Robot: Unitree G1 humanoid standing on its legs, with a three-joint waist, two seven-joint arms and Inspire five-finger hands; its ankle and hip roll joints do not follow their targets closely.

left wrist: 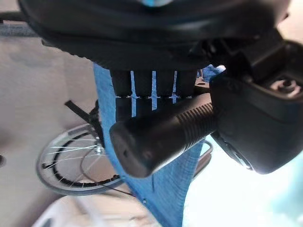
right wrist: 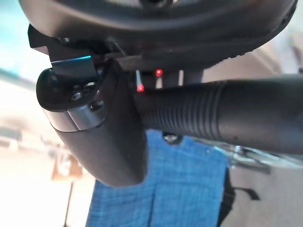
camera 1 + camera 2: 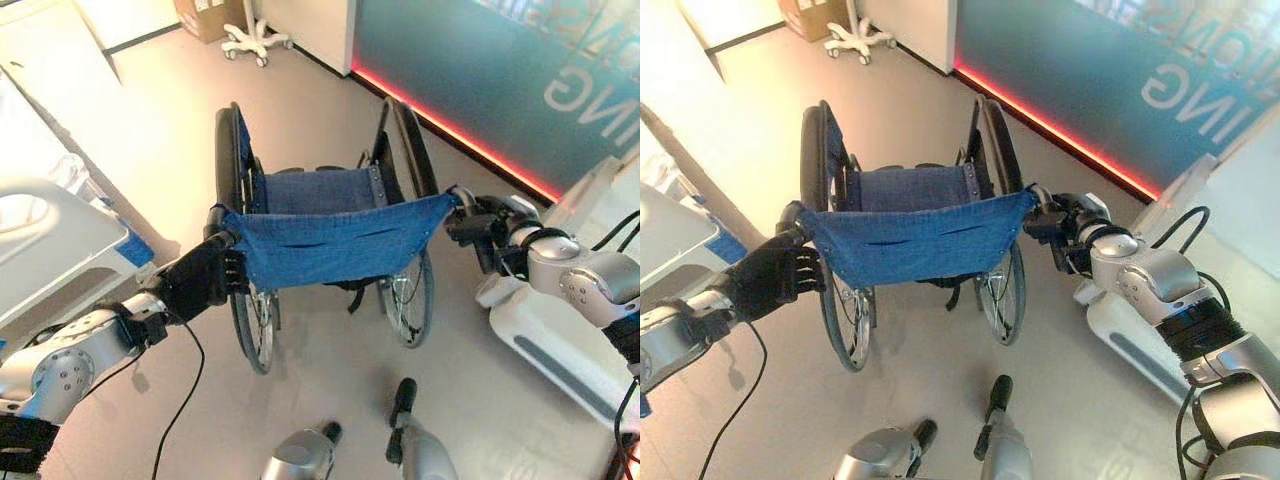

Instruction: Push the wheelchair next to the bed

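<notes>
The wheelchair [image 3: 325, 245] is standing on the floor [image 3: 170, 120] directly ahead, its blue backrest facing the robot. The left hand [image 3: 200, 280] is gripping the left push handle [image 1: 161, 137], fingers [image 1: 142, 85] curled around it; the right hand [image 3: 1065, 228] is clenching the right push handle [image 2: 227, 113]. The bed [image 3: 45, 240] is lying to the left, with bare floor stretching ahead.

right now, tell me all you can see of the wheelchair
The wheelchair stands upright on the pale floor, its back toward the robot. It has a blue fabric backrest and seat on a dark frame, with two large spoked wheels with black tyres. Its push handles are black ribbed grips: the left hand is curled round the left handle, the right hand round the right handle. The bed lies to its left.
</notes>
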